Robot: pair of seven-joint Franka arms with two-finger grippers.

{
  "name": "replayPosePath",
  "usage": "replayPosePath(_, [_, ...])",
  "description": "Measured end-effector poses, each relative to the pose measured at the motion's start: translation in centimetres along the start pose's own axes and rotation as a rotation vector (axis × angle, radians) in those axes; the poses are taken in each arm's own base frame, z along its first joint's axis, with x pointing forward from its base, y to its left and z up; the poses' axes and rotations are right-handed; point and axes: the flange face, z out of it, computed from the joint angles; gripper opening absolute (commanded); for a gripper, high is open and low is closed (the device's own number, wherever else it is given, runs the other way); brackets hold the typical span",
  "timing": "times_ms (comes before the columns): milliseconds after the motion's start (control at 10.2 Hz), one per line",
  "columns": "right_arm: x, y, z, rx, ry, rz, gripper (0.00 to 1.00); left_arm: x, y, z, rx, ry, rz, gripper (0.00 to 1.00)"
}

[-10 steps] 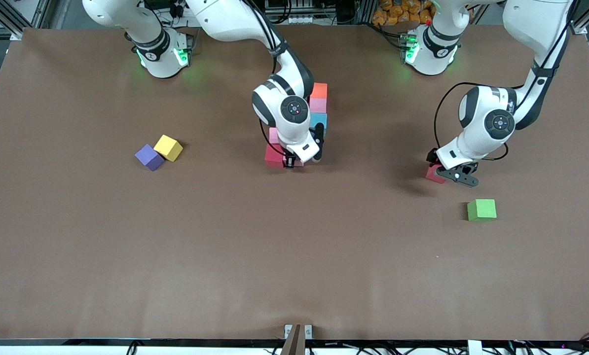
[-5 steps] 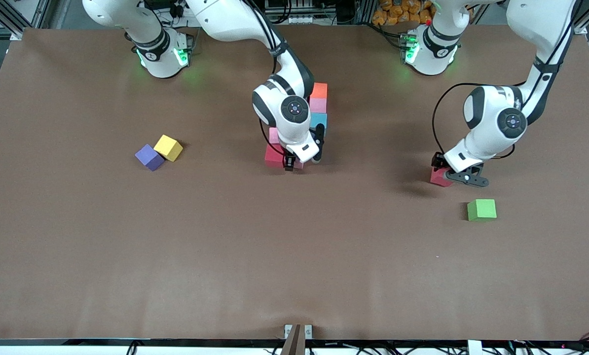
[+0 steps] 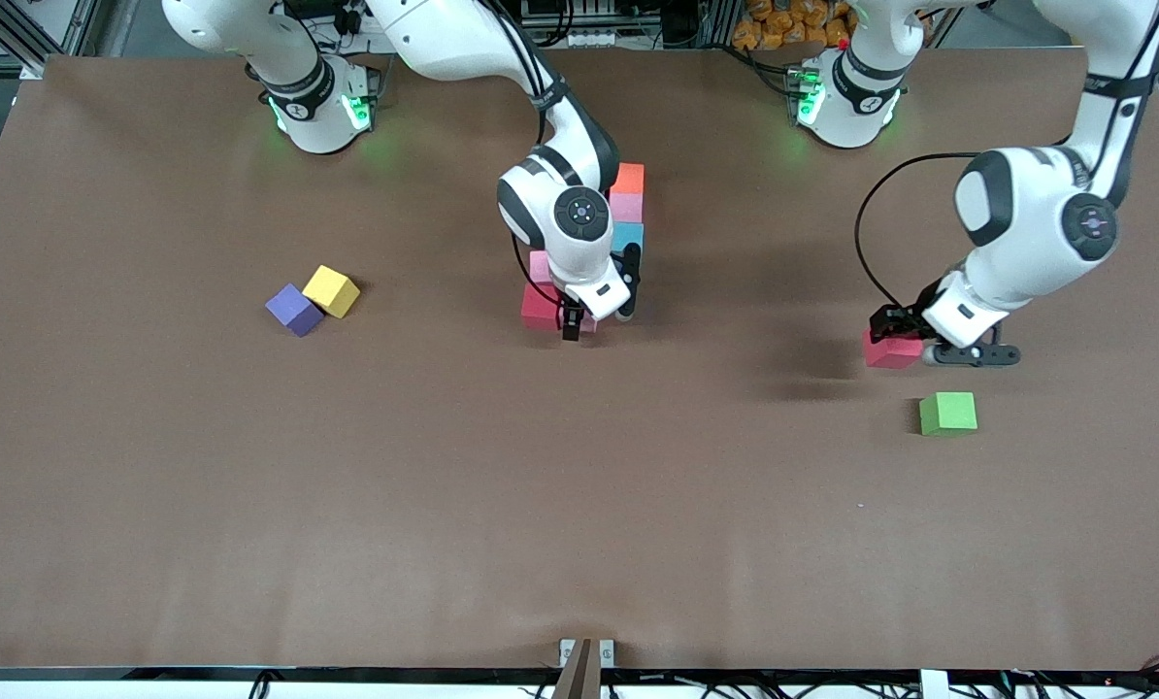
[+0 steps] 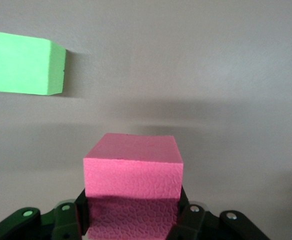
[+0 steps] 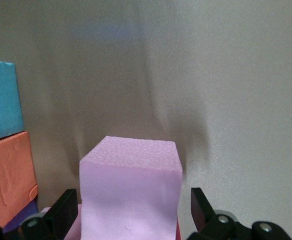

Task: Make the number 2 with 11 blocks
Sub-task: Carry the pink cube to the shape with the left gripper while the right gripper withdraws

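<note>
Table: a big brown table (image 3: pixel 579 505) fills the room, with the two robot bases at its top edge.
Left gripper: the left gripper (image 3: pixel 905 342) hangs up in the air, over the table near the left arm's end. It is clamped on a pink-red block (image 3: pixel 892 349). In the left wrist view the block (image 4: pixel 132 187) sits snug between the two black fingers (image 4: pixel 66 220).
Green cube: a green cube (image 3: pixel 947 413) lies on the table just below the held block and closer to the front camera. It is not touching the block.
Right gripper: the right gripper (image 3: pixel 597 309) is low in the middle of the table, at the part-built number 2 (image 3: pixel 589 254). Its fingers (image 5: pixel 201 205) stand wide, one on each side of a pale pink block (image 5: pixel 130 187), with a gap on both sides. It has let go.
The number 2: an orange block (image 3: pixel 628 178) is the farthest from the front camera. A pink block (image 3: pixel 626 206) comes next, then a light blue block (image 3: pixel 627 236). A red block (image 3: pixel 540 308) sits at the near end, on the right arm's side. The arm hides the rest.
Loose blocks: a yellow block (image 3: pixel 331 290) and a purple block (image 3: pixel 294 310) lie touching each other toward the right arm's end, well apart from the number.
</note>
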Motion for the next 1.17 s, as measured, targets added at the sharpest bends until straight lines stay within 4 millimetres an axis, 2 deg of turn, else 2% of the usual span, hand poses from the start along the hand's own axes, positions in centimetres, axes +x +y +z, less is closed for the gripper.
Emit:
replayPosePath(196, [0.2, -0.1, -1.6, 0.008, 0.006, -0.002, 1.0, 1.3, 1.4, -4.7, -0.012, -0.023, -0.16, 0.14])
replayPosePath(294, [0.2, -0.1, -2.7, 0.011, 0.012, -0.002, 1.0, 1.9, 1.8, -6.0, -0.017, -0.013, -0.222, 0.14])
replayPosePath(489, [0.0, -0.1, -4.9, 0.02, 0.021, 0.001, 1.0, 2.4, 2.7, -6.4, -0.021, -0.005, -0.345, 0.14])
replayPosePath(685, [-1.5, 1.5, -6.8, 0.035, 0.019, 0.043, 1.0, 2.7, 5.3, -6.2, -0.023, -0.006, -0.465, 0.13])
replayPosePath(881, [-5.7, 5.9, -9.6, 0.079, -0.002, 0.136, 1.0, 2.5, 10.4, -5.8, -0.025, -0.009, -0.577, 0.13])
replayPosePath(1174, [-14.8, 14.4, -15.0, 0.046, -0.005, 0.316, 1.0, 1.5, 17.8, -3.8, -0.026, -0.016, -0.739, 0.14])
